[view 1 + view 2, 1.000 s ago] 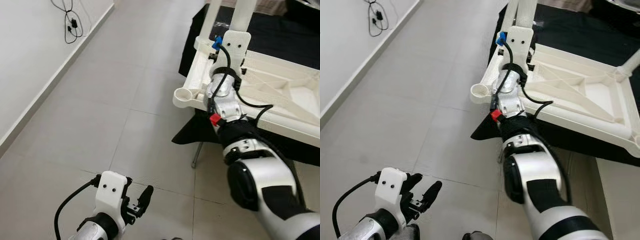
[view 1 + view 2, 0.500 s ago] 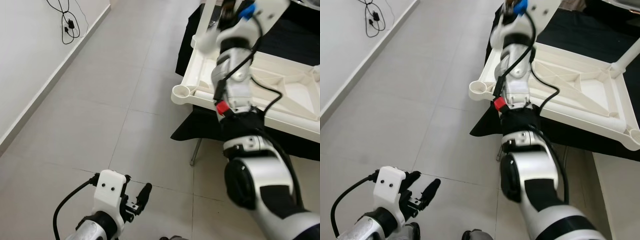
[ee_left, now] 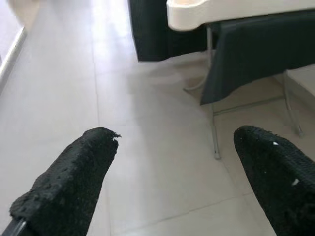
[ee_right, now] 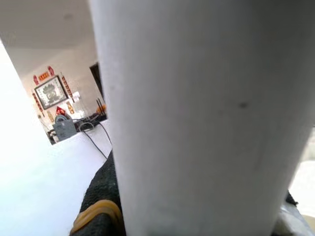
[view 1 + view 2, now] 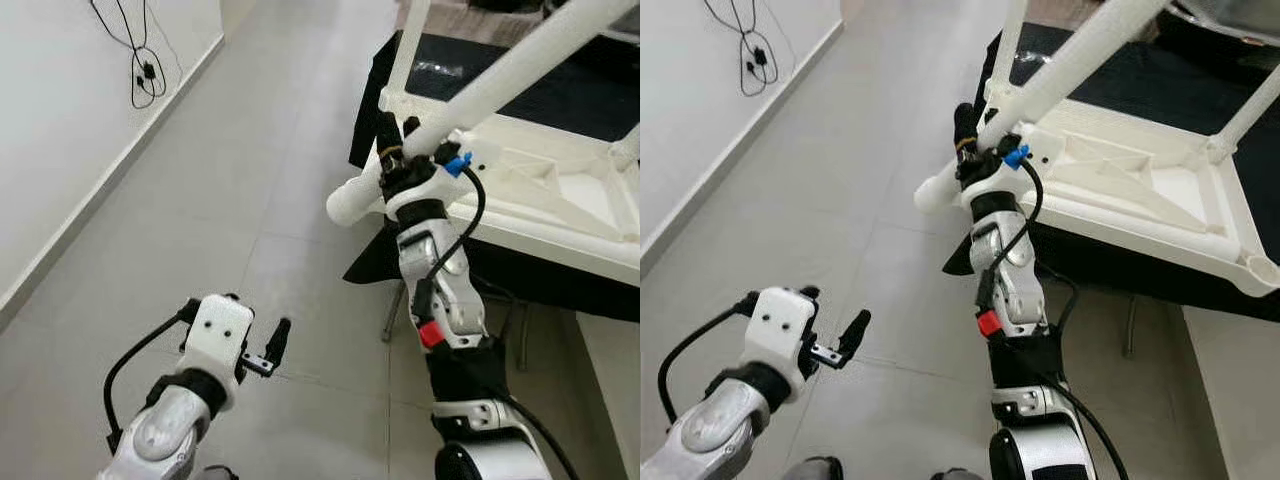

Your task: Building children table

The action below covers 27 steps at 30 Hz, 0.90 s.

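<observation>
**Right claw gripping a loose leg above the upturned children's table**

The right arm reaches up and forward from the lower frame, forearm near vertical, with the right claw (image 5: 398,135) pinching the lower part of a long white table leg (image 5: 520,62). The leg slants up and away toward the robot's right; its rounded lower end (image 5: 345,202) juts past the claw over the floor. In the right wrist view the leg (image 4: 206,113) stands directly against a black finger (image 4: 101,196).

The white plastic tabletop (image 5: 1140,195) lies upside down on a black-draped bench (image 5: 560,95), ribbed underside showing, with 2 other legs (image 5: 1008,45) upright at its corners.

The left arm is held low over the grey tiled floor (image 5: 200,220), left claw (image 3: 172,172) spread, its 2 fingers (image 3: 74,177) well apart and holding nothing. A black cable (image 5: 140,60) hangs on the wall.
</observation>
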Tool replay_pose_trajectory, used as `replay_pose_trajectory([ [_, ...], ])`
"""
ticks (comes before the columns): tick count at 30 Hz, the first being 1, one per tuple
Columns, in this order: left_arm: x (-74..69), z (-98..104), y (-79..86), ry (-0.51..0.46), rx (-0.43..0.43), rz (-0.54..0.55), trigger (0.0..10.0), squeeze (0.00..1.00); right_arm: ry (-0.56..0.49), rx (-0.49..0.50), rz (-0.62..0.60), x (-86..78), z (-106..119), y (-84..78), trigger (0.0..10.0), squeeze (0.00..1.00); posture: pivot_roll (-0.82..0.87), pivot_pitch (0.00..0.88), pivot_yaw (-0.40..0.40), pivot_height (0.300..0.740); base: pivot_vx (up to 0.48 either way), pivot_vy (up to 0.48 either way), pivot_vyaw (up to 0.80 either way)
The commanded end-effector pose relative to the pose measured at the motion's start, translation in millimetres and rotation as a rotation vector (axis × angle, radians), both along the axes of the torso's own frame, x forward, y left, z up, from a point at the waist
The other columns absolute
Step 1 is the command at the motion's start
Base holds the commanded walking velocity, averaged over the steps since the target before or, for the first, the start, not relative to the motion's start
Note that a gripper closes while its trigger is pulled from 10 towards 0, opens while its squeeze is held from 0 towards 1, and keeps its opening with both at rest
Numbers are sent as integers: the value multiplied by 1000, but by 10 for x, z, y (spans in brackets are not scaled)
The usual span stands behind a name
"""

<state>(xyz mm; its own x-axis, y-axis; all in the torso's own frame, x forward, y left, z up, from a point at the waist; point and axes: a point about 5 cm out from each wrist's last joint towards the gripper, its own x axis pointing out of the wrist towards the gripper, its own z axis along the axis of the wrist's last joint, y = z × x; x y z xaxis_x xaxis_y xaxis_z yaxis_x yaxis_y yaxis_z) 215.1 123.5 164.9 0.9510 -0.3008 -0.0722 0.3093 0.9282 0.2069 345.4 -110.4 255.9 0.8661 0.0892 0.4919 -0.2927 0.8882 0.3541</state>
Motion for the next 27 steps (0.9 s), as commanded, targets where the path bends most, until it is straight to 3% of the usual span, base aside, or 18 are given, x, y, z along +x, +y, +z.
replay_pose_trajectory([
  [1,53,-14,-17,-17,47,-19,10000,1000,7,11,25,-48,-33,33,10000,0,149,58,-90,740,0,0,0],
  [2,118,32,-26,-45,62,-25,10000,0,26,-10,32,-72,-94,47,10000,0,148,56,-91,740,0,0,0],
  [5,161,72,-32,-65,55,-28,10000,0,38,-19,48,-93,-136,64,10000,0,143,52,-93,740,0,0,0],
  [7,190,129,-24,-78,-29,2,10000,0,50,-48,61,-153,-208,73,10000,0,138,45,-92,740,0,0,0],
  [9,175,124,-28,-79,-45,10,10000,0,55,-78,50,-175,-228,53,10000,0,142,40,-97,740,0,0,-219],
  [16,176,142,-33,-110,-44,38,10000,0,71,-100,-11,-220,-219,-69,10000,0,135,25,-88,740,0,0,-745],
  [19,300,172,55,-131,-45,99,10000,0,34,-114,-40,-208,-143,-95,10000,0,133,14,-90,740,0,0,-467],
  [27,407,249,234,-161,-62,178,10000,0,15,-123,-57,-185,-69,-117,10000,0,130,6,-94,740,317,-133,0],
])
